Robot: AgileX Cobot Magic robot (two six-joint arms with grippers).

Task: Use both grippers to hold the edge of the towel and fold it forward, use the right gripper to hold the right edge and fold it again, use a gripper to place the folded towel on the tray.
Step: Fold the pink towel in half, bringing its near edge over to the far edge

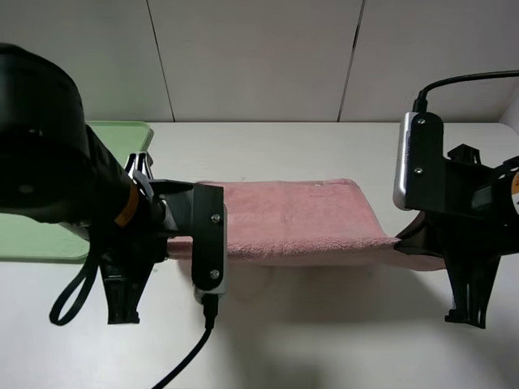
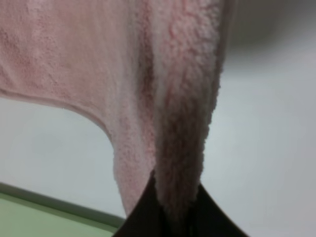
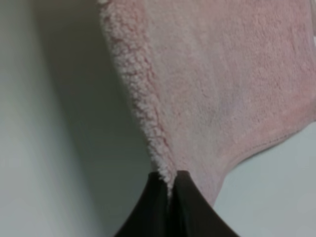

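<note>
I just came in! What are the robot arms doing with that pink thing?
They are folding a pink towel. The left gripper and the right gripper each pinch its edge, one at either end, holding it up off the white table. The pale green tray waits at the back left; the towel is not on it yet.

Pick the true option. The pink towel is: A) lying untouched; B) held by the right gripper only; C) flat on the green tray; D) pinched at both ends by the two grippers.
D: the left gripper and right gripper each clamp the towel.
</note>
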